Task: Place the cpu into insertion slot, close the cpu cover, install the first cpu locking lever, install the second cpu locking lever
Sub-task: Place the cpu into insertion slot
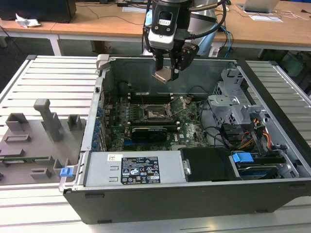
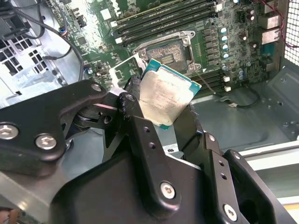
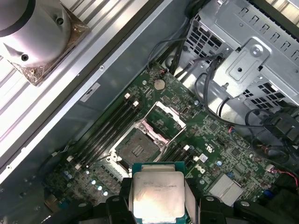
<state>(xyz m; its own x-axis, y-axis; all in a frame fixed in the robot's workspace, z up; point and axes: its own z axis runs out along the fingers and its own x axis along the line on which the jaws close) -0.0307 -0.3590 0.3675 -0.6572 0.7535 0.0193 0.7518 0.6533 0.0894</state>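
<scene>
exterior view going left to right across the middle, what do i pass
grey fixture blocks → memory slots → insertion slot → metal drive cage → orange cables. The cpu, held in the gripper, hangs above the slot, so it is left out.

Silver-topped, green-edged cpu (image 3: pixel 158 196) tilted, raised well above bare dark insertion slot (image 3: pixel 138 148), cpu cover (image 3: pixel 169 113) swung open beside it

Open computer case (image 1: pixel 184 206) beside grey fixtures (image 1: pixel 48 124)
</scene>
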